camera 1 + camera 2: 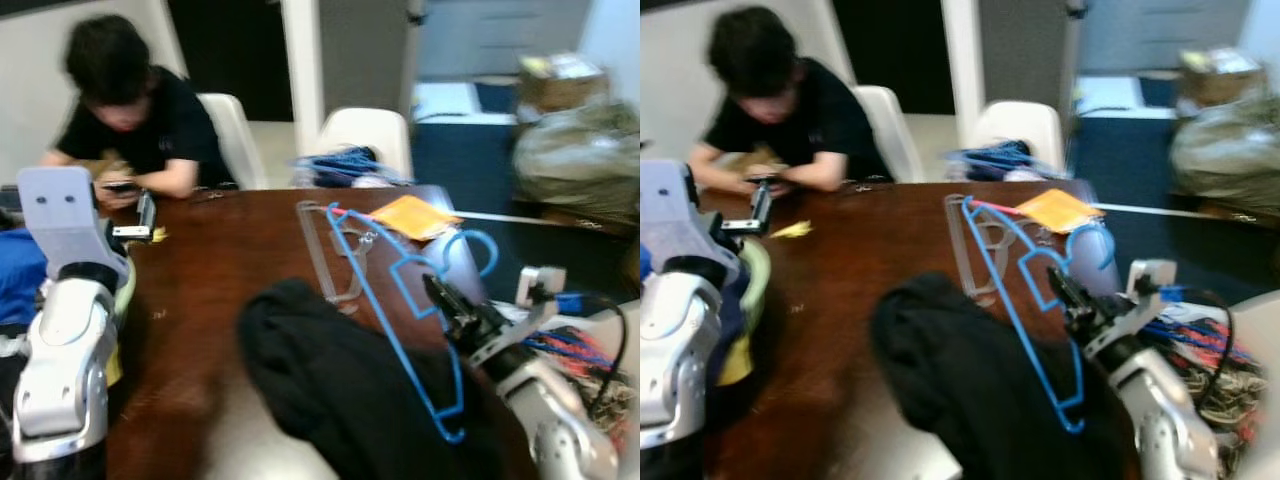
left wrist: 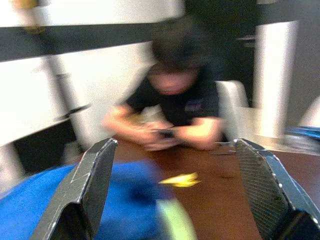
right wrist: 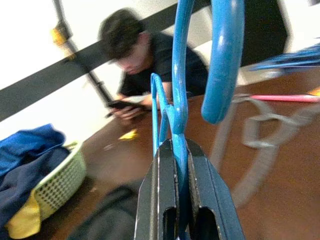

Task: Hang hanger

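Right hand (image 1: 447, 302) clamping blue hanger (image 1: 385, 320), hook up, tilted

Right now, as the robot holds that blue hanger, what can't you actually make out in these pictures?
- What the person holds: small, blurred in every view.
- The blue hanger: its lower end lies against the dark garment; whether it is threaded in is unclear.
- The clear hanger on the table: smeared by motion blur.
- The basket: cut off by the right wrist view's edge.
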### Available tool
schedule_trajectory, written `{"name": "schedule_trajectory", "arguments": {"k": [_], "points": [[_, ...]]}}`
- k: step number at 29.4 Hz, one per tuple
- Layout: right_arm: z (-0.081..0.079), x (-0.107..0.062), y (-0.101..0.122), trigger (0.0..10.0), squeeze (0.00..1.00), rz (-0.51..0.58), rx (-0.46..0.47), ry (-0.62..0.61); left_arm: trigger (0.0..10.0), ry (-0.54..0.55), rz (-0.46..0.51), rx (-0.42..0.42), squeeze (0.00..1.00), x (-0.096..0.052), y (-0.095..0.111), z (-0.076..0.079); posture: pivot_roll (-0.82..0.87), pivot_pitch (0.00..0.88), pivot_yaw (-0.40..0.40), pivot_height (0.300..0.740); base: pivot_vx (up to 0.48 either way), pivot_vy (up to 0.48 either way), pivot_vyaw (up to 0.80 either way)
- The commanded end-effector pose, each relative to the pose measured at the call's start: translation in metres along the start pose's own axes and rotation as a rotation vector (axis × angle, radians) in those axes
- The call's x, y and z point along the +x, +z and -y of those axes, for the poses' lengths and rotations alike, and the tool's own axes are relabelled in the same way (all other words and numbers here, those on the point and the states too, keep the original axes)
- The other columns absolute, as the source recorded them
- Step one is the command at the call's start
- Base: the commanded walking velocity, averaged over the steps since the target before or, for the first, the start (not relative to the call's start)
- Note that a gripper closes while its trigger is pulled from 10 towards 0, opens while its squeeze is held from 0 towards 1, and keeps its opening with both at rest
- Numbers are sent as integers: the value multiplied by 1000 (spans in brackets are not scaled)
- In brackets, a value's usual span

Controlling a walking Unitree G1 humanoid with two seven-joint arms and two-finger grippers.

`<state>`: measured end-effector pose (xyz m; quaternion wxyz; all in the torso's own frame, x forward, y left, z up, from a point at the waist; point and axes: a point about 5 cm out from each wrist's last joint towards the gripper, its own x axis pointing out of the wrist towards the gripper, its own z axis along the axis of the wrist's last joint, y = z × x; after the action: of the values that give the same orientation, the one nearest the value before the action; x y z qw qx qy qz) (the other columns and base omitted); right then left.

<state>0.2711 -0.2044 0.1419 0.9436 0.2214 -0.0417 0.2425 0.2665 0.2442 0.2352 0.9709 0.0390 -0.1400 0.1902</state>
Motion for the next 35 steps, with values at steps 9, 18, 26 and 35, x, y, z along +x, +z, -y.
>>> {"name": "schedule_trajectory", "arguments": {"k": [9, 18, 26, 35], "points": [[-5, 1, -4, 10000, 0, -21, 18, 34, 10000, 29, -179, -32, 0, -17, -32, 11, -18, 0, 61, 731, 0, 0, 797], [-3, 0, -4, 10000, 0, -17, 17, 24, 10000, 65, -151, -35, 0, -5, -21, -4, -18, 0, 62, 731, 0, 0, 794], [1, 0, -4, 10000, 0, -15, 26, -16, 10000, 105, -101, -20, 0, 11, -10, -35, -17, 0, 60, 731, 0, 0, 484], [2, 1, -4, 10000, 0, -14, 41, -26, 10000, -32, -167, 16, 0, 45, -20, -41, -30, 0, 58, 731, 0, 0, 0]]}}
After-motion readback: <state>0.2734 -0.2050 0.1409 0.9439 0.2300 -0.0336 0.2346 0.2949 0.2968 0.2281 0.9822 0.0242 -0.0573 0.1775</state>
